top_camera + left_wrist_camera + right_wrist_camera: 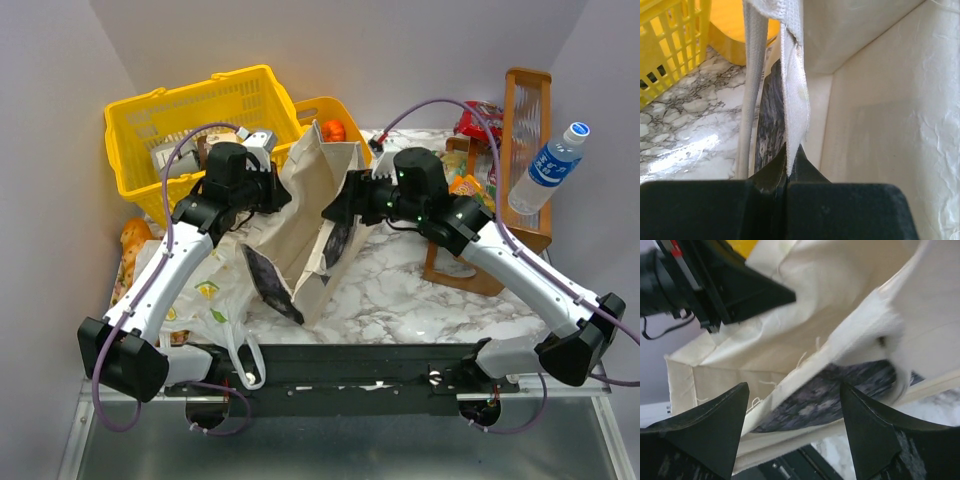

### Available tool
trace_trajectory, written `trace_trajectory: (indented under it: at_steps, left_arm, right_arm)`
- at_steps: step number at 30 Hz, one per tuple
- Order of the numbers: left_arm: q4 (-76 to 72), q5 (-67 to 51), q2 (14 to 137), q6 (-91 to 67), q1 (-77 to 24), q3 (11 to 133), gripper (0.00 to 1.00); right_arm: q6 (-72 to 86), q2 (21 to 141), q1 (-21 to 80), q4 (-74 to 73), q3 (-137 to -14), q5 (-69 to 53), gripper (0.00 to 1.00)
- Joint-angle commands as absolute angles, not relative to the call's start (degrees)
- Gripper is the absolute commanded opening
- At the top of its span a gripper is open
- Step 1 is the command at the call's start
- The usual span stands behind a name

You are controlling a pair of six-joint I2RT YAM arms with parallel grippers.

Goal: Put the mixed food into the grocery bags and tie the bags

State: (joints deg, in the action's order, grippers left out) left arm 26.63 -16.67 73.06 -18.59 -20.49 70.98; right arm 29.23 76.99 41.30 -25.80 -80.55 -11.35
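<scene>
The beige canvas tote (318, 190) with a dark picture panel stands open mid-table. My left gripper (277, 190) is shut on the tote's left rim; in the left wrist view (788, 167) a white strap of the tote (794, 95) is pinched between the fingertips. My right gripper (334, 207) is open at the tote's right rim; in the right wrist view (795, 407) the tote's rim and dark panel (840, 390) lie between the spread fingers. The white plastic bag (212, 300) lies flat at the left. An orange (333, 130), a water bottle (547, 165) and red snack packets (478, 120) are behind and to the right.
A large yellow basket (190, 115) with cartons stands at the back left and a smaller one (322, 108) behind the tote. A wooden rack (523, 130) stands at the right. A bread loaf (131, 240) lies by the left edge.
</scene>
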Motion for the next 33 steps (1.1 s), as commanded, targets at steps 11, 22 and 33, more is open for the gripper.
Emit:
trace_trajectory:
  at_steps: [11, 22, 33]
  left_arm:
    - [28.0, 2.9, 69.1, -8.3, -20.4, 74.0, 0.00]
    - [34.2, 11.2, 66.5, -3.9, -12.7, 76.6, 0.00]
    - [30.1, -2.5, 68.7, -7.6, -12.7, 73.7, 0.00]
  right_arm:
    - [32.1, 74.8, 43.3, -23.0, -75.7, -4.6, 0.01]
    - [26.2, 65.2, 37.0, -34.9, -70.8, 9.8, 0.01]
    - [14.2, 62.2, 37.1, -37.9, -81.5, -5.6, 0.80]
